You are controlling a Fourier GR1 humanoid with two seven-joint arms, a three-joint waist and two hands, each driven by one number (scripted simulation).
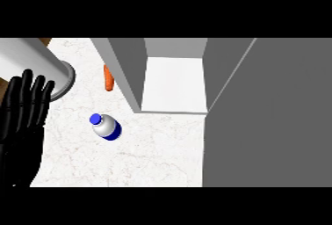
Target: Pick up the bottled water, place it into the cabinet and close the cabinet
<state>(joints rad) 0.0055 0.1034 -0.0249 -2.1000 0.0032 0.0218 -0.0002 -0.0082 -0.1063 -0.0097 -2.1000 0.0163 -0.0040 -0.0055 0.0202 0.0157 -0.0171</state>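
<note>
So from my head cam right now: the bottled water (106, 127) is standing on the white marbled counter (130, 162), blue cap, silvery body with a blue band round it. If there's any writing on that band I can't read it from up here. Using the bottle as my landmark for everything.

My left hand (24, 114) is well off to the bottle's left, at the edge of the view, fingers (40, 94) straight and pointing up, spread a bit, holding nothing. Clear gap of bare counter between the fingertips and the bottle, no contact at all. My right hand doesn't show anywhere.

Up and to the right of the bottle is the cabinet (175, 83), open, grey walls and a white floor inside. Its big grey door (266, 114) swings out to the bottle's right and fills that whole side. Straight above the bottle, hugging the cabinet's left wall, there's an orange thing (108, 79), carrot maybe. Up-left of the bottle sits a big grey cylinder (45, 66), partly behind my fingers
</note>
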